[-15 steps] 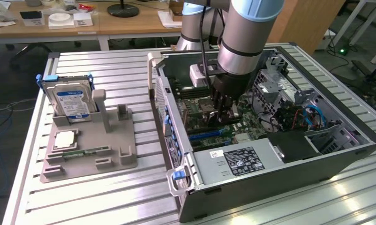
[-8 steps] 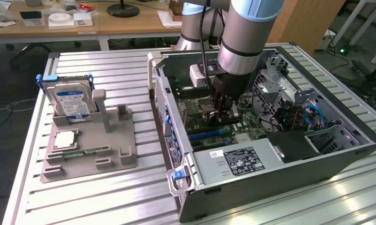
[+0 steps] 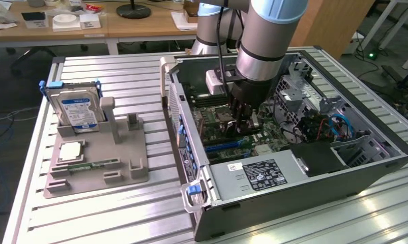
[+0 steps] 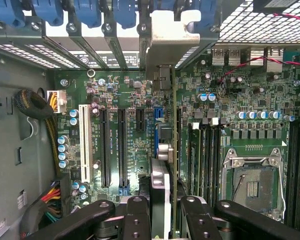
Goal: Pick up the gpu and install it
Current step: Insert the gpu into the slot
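The gripper hangs inside the open computer case near the middle of the exterior view, its dark fingers clamped on the gpu. In the wrist view the card is seen edge-on, a thin board rising between the finger pads with its silver bracket up against the rear slot openings of the case. It stands upright over the motherboard, just beside the long black expansion slots and a white slot; whether its edge is seated in a slot cannot be told.

Close around the card on the board are round capacitors, an empty processor socket with its metal frame, and rows of dark memory slots. Blue retaining clips line the rear of the case above the bracket. A bundle of coloured cables lies by the case wall.

In the exterior view, the power supply with its label sits in the lower centre of the case, and a drive cage with blue cables is on the exterior view's right. Outside the case, at the left of the frame, a grey fixture on the slatted metal table holds an upright hard drive, a processor chip and a narrow memory stick. Wooden desks stand across the upper left.
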Controlling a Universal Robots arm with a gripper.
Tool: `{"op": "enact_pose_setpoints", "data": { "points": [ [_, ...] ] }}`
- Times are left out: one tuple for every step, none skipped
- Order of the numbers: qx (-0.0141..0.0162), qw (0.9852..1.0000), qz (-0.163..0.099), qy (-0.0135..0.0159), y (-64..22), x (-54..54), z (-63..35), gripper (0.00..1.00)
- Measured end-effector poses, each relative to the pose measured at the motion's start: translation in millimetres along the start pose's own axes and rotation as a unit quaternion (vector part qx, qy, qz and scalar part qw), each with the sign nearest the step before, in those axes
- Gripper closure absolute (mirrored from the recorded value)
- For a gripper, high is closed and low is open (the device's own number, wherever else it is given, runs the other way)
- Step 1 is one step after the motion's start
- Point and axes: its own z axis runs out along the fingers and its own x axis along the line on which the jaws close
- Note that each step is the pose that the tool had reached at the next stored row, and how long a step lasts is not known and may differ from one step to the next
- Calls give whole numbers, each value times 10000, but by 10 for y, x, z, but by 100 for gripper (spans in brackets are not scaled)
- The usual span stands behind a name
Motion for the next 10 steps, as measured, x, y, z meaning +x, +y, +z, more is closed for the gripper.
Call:
{"op": "enact_pose_setpoints", "data": {
  "points": [
    [0,10000,0,0,0,0,0,72],
    [0,10000,1,0,0,0,1,72],
    [0,10000,6,0,0,0,3,72],
    [2,10000,21,-1,-1,-2,6,72],
    [3,10000,42,-1,-1,-4,8,72],
    [3,10000,60,1,-1,-4,9,72],
    [3,10000,70,2,-1,-3,9,72],
    [3,10000,71,2,0,-3,9,72],
    [3,10000,71,2,0,-4,10,72],
    [3,10000,71,2,-1,-4,10,72]
  ]
}}
